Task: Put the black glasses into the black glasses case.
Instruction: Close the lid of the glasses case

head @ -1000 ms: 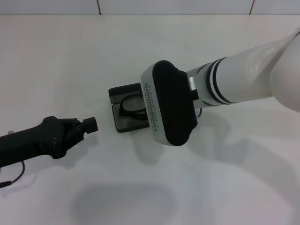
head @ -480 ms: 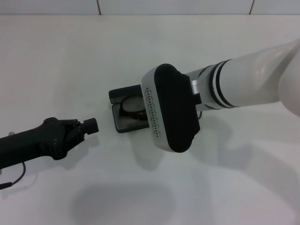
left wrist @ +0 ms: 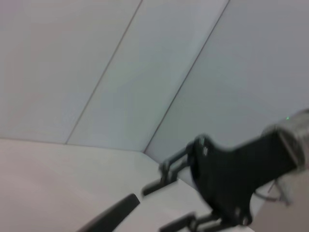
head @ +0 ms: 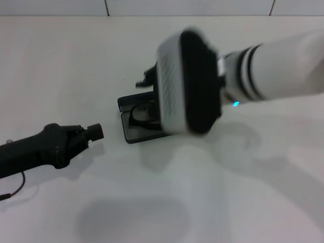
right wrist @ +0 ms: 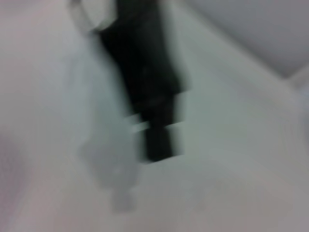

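- While the black glasses [head: 143,114] lie inside the open black glasses case [head: 135,132] near the table's [head: 61,66] middle, the right gripper [head: 148,77] sits just beyond the case's far edge, above the lid.
- The case runs its long axis across our view, hinge side away from us; the glasses lie along it.
- We judge the right arm nearer and better placed for the next move, likely closing the lid.
- The right wrist housing covers much of the case; in the left wrist view its fingers [left wrist: 166,166] appear spread and empty.
- The left gripper [head: 96,131] rests low, left of the case, pointing toward it; its fingers are shut.
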